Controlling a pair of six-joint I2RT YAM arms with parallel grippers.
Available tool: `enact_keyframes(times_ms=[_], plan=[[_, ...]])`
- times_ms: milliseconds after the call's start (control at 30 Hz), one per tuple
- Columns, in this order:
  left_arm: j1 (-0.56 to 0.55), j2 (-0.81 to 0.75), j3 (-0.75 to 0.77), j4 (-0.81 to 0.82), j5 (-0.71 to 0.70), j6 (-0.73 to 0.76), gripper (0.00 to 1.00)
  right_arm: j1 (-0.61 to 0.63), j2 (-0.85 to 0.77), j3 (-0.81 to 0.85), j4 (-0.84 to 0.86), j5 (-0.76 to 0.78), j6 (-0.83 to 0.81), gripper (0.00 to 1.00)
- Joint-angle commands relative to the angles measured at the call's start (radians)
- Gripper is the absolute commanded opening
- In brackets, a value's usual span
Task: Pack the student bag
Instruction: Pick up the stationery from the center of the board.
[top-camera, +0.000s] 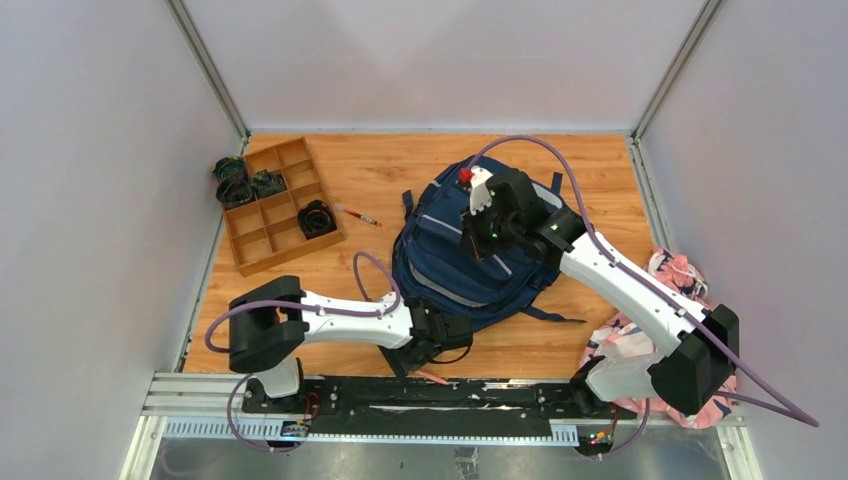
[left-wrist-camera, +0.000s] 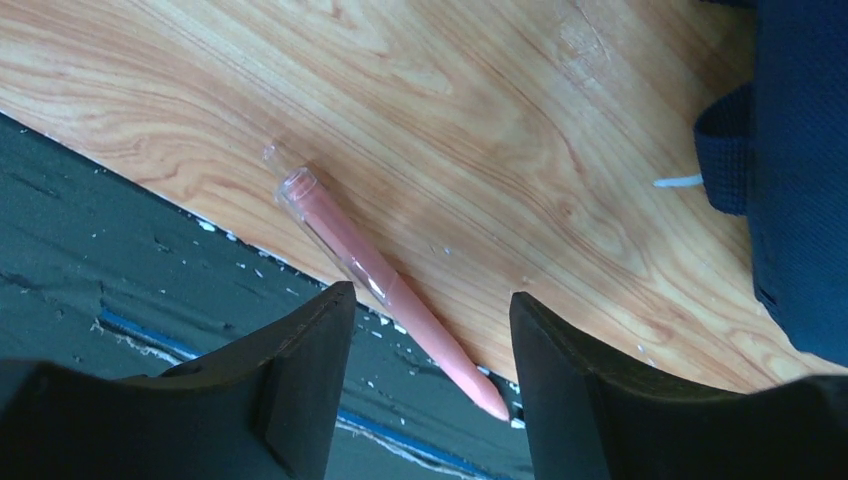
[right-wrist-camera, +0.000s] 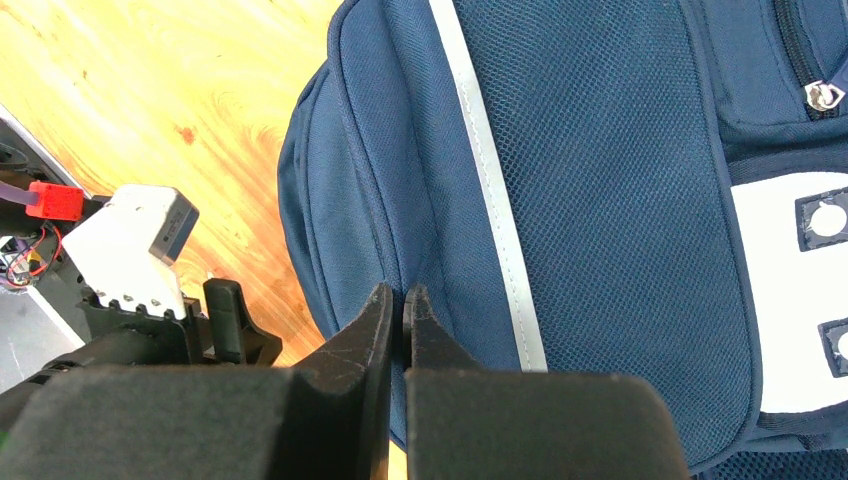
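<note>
The student bag (top-camera: 470, 260), navy with light grey stripes, lies in the middle of the wooden table. My right gripper (top-camera: 478, 248) hangs over it, jaws shut, the tips (right-wrist-camera: 403, 292) at a fold on the bag's (right-wrist-camera: 600, 150) side. I cannot tell whether any fabric is pinched. A pink pen (left-wrist-camera: 370, 270) lies slanted across the table's near edge, its tip over the black rail. My left gripper (left-wrist-camera: 430, 297) stands open just above it, one finger on each side of the pen's lower end. In the top view the pen (top-camera: 432, 377) shows below the left gripper (top-camera: 445, 338).
A wooden compartment tray (top-camera: 280, 205) with dark coiled items sits at the back left, a red pen (top-camera: 357, 215) beside it. A pink-and-navy cloth bundle (top-camera: 660, 320) lies at the right. The bag's strap (left-wrist-camera: 725, 150) reaches toward the left gripper. The black rail (left-wrist-camera: 120, 270) borders the near edge.
</note>
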Motion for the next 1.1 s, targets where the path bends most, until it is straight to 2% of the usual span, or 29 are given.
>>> enact_keyframes(times_ms=[0, 233, 300, 433, 467, 600, 800, 867, 967, 1067], plan=[[-0.01, 0.041, 0.022, -0.029, -0.04, -0.018, 0.62, 0.013, -0.04, -0.005, 0.02, -0.079, 0.012, 0.0], [-0.01, 0.074, 0.015, -0.026, -0.055, -0.042, 0.5, 0.014, -0.035, -0.002, 0.02, -0.083, 0.013, 0.0], [-0.008, 0.079, 0.013, -0.026, -0.056, -0.045, 0.38, 0.014, -0.036, -0.003, 0.02, -0.083, 0.014, 0.0], [-0.006, 0.059, 0.006, -0.026, -0.072, -0.049, 0.05, 0.014, -0.038, -0.006, 0.02, -0.08, 0.012, 0.0], [-0.003, 0.046, -0.001, -0.026, -0.077, -0.051, 0.0, 0.014, -0.04, -0.005, 0.02, -0.079, 0.011, 0.0], [0.011, -0.077, -0.086, -0.02, -0.139, -0.05, 0.0, 0.013, -0.048, -0.002, 0.016, -0.083, 0.012, 0.0], [0.012, -0.408, -0.168, 0.032, -0.338, 0.126, 0.0, 0.014, -0.065, -0.007, 0.018, -0.08, 0.02, 0.0], [0.014, -0.543, -0.173, 0.075, -0.416, 0.233, 0.0, 0.015, -0.062, -0.01, 0.023, -0.076, 0.027, 0.0], [0.021, -0.738, -0.242, 0.298, -0.511, 0.465, 0.0, 0.014, -0.074, -0.027, 0.049, -0.058, 0.047, 0.0], [0.112, -0.909, -0.401, 0.635, -0.466, 0.62, 0.0, 0.015, -0.106, -0.069, 0.117, -0.041, 0.083, 0.0]])
